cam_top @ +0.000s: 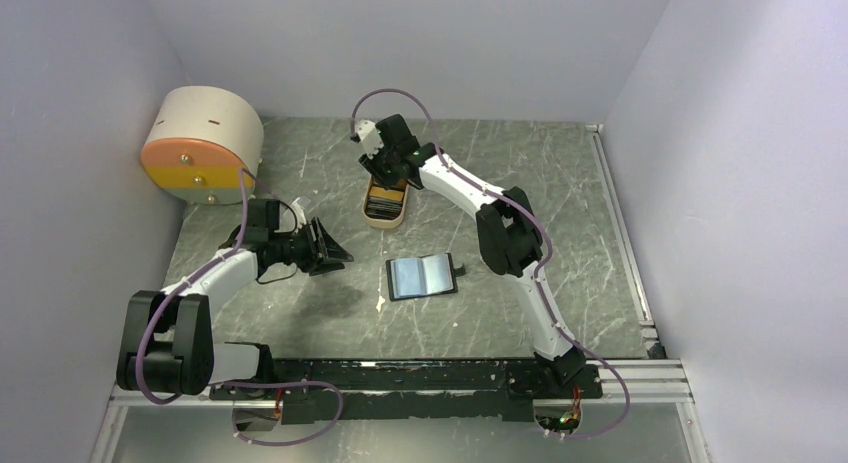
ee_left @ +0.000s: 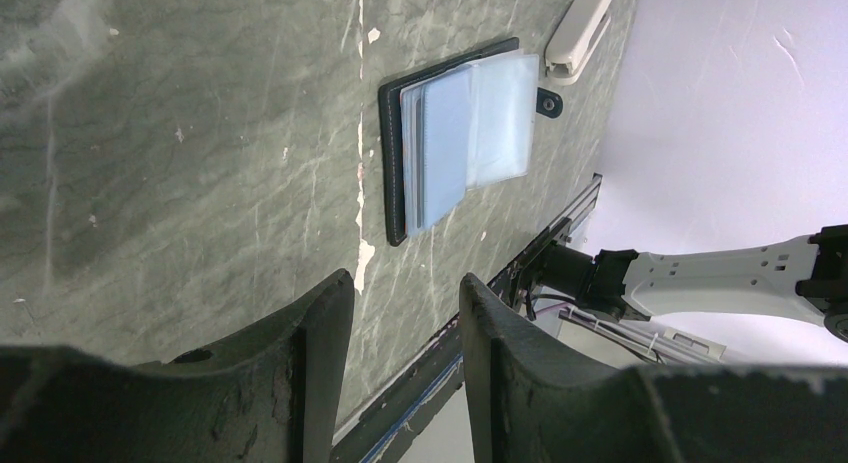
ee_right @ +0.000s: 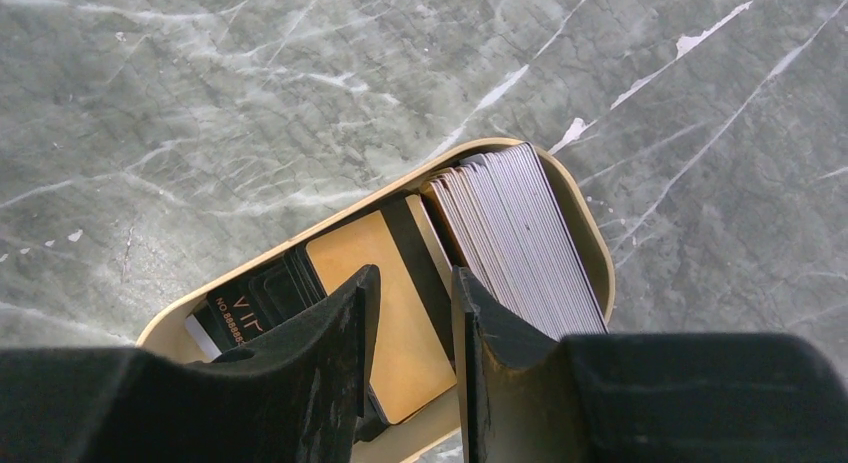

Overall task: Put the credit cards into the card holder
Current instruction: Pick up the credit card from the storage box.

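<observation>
The right arm is reaching out to the far middle of the tabletop (cam_top: 300,318), where its fingers (ee_right: 350,328) are hanging over a beige oblong tray (ee_right: 598,253). The credit cards (ee_right: 515,238) are sitting inside this tray. A pack of whitish ones is standing on edge at one end, a golden-yellow card (ee_right: 410,368) with a dark stripe is lying beside it, and dark cards (ee_right: 255,298) with pale lettering are lying at the other end. The right gripper (ee_right: 415,278) is showing a narrow gap directly above the golden card, with nothing clamped in it.

The card holder (cam_top: 421,276) is lying open and flat on the tabletop, nearer the arm bases than the tray and apart from it. Its glossy blue-grey pockets are facing up and its snap tab (ee_left: 548,103) is sticking out at one side.

The left gripper (ee_left: 408,283) is hovering left of the card holder, pointing towards it, its fingers parted and holding nothing. A big beige-and-orange round box (cam_top: 200,148) is standing in the far left corner.
</observation>
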